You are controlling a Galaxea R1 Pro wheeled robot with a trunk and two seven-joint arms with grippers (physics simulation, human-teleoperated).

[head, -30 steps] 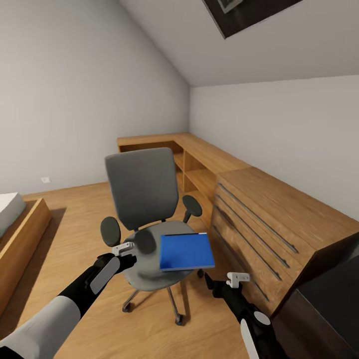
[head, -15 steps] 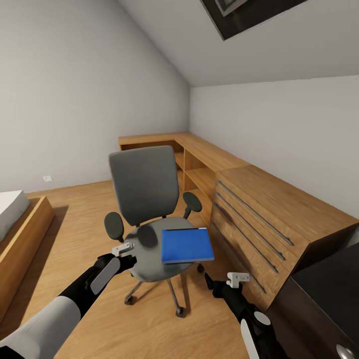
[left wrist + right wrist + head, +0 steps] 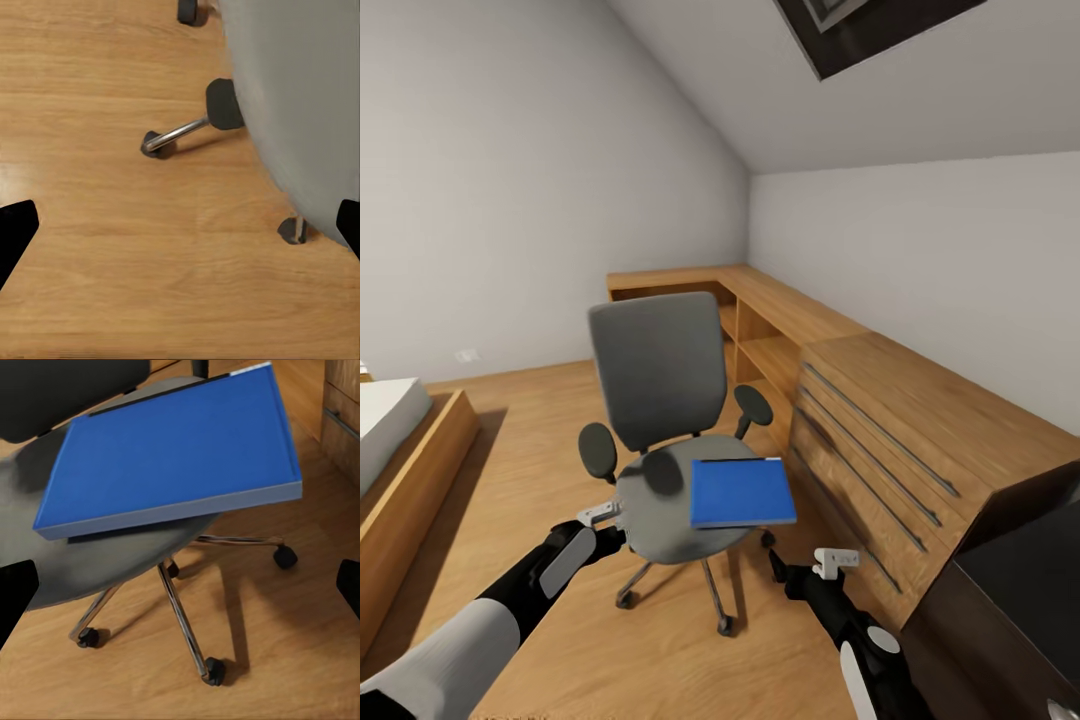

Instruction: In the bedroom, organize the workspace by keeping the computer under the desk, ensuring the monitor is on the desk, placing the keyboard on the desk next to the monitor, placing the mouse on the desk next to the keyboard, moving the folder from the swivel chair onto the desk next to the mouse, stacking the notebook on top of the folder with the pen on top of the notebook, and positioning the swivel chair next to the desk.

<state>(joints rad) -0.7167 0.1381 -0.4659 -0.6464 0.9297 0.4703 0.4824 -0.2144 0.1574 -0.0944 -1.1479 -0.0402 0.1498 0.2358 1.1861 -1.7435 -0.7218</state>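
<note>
On the seat of the swivel chair (image 3: 660, 400) we see the folder (image 3: 742, 492) lying flat, one edge overhanging. Our left claw (image 3: 603, 528) sits spread wide just beside the seat, holding nothing. Our right claw (image 3: 807, 570), equally spread and empty, hangs to the right of the folder.

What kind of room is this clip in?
Probably an attic bedroom: sloped pale walls, a low wooden bed with a white mattress, a light wooden dresser, and a grey swivel chair on plank flooring.
</note>
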